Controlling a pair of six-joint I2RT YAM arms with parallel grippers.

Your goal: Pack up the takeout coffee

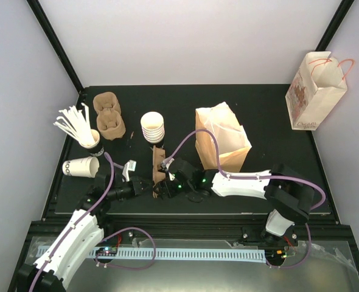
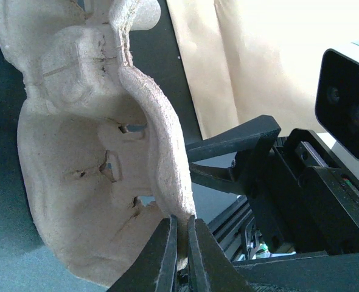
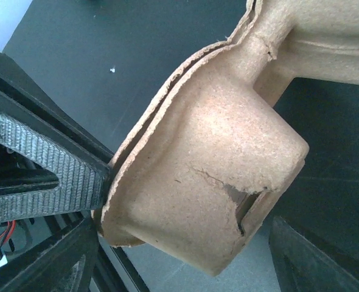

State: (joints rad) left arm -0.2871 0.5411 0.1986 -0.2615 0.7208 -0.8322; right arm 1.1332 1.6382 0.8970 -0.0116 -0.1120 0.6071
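Brown pulp carrier (image 1: 158, 165) sits tilted on edge over the counter (image 1: 264, 115); left jaws pinch its rim, right jaws spread around 1 pocket.

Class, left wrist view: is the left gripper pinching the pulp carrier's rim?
Yes, the left gripper is shut on the pulp carrier at its rim.
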